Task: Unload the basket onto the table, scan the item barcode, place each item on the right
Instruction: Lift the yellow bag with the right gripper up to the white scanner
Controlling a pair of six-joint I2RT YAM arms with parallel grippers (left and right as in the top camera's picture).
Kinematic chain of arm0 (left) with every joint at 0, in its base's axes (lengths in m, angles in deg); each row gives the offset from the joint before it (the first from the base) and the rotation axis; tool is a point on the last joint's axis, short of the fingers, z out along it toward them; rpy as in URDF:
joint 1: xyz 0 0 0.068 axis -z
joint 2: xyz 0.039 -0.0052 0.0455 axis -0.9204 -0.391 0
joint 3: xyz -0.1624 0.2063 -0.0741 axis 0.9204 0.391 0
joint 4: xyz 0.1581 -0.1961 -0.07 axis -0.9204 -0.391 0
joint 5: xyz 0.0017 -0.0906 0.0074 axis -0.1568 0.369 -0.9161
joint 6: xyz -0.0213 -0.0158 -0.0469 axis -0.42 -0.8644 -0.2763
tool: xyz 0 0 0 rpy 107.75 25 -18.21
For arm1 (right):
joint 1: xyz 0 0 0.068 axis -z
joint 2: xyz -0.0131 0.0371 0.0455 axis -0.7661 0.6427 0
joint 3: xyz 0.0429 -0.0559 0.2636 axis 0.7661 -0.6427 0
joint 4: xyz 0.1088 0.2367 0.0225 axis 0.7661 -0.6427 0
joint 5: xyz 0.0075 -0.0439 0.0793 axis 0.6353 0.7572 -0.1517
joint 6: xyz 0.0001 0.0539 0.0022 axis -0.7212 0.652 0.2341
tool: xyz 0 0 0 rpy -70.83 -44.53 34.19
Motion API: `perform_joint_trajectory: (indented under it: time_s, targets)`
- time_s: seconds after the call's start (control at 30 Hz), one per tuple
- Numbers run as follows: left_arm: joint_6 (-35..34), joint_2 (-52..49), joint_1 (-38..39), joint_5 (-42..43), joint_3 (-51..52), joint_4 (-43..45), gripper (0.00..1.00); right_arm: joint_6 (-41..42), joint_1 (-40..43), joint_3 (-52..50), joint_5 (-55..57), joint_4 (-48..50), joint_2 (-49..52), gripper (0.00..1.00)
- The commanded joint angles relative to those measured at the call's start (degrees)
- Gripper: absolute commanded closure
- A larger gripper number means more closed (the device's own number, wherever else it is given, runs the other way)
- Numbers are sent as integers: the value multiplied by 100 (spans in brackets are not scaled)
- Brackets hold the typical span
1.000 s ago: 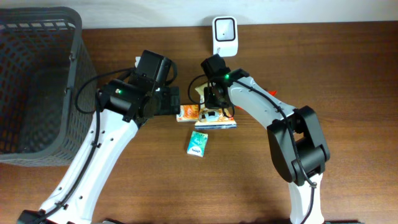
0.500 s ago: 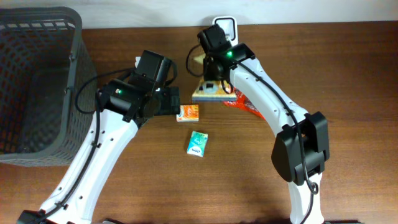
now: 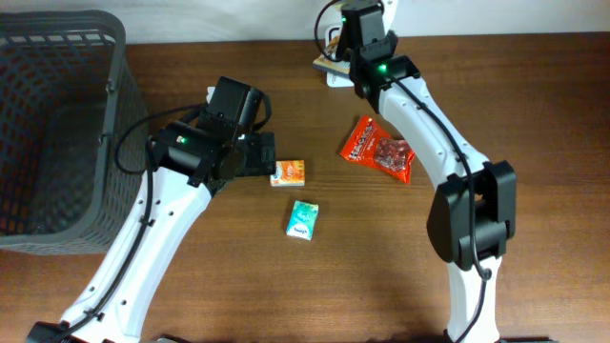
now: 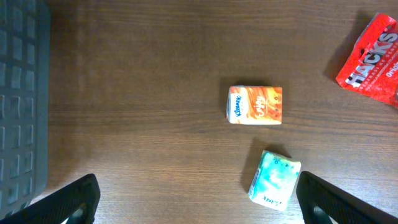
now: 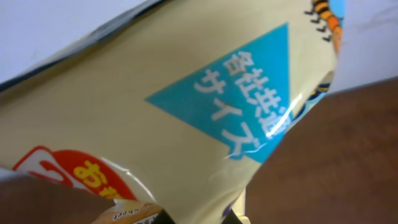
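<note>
Jutting from right tool [image 3: 341, 52] (clamped on it): yellow packet [image 5: 186, 124].

Bare wood between basket [image 4: 18, 93], orange pack [image 4: 255, 104]

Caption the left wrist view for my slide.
Orange Kleenex pack, teal packet and red Hacks bag on wooden table.

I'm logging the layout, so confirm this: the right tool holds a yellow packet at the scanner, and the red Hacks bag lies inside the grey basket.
One point is wrong: the red Hacks bag lies on the table, well outside the grey basket, as the overhead view shows. The rest stands: the right tool holds the yellow packet at the scanner.
</note>
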Motion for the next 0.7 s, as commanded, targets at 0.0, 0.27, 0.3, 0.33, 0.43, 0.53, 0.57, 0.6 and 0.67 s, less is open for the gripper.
perform_joint_trajectory:
  time_s: [0.0,0.27,0.3,0.33,0.43,0.53,0.57,0.6,0.67]
  targets:
    - [2,44,-17,2,-4,-4,1,28,-4,151,83,551,358,96]
    - [2,44,-17,2,-4,-4,1,4,4,151,179,837,542,96]
    - [2,44,-17,2,-4,-4,1,7,26,151,192,833,586,96]
    - [2,44,-17,2,-4,-4,1,7,42,151,192,835,640,96]
    - [2,44,-20,2,-4,-4,1,7,105,151,188,831,752,96]
    - [2,44,-17,2,-4,-4,1,-260,149,151,232,879,796,96]
    - [2,44,-17,2,-4,-4,1,-402,157,151,315,896,796,96]
    - [2,44,-20,2,-4,-4,1,-557,162,153,459,920,796,96]
    - [2,44,-17,2,-4,-4,1,-927,168,153,861,977,796,96]
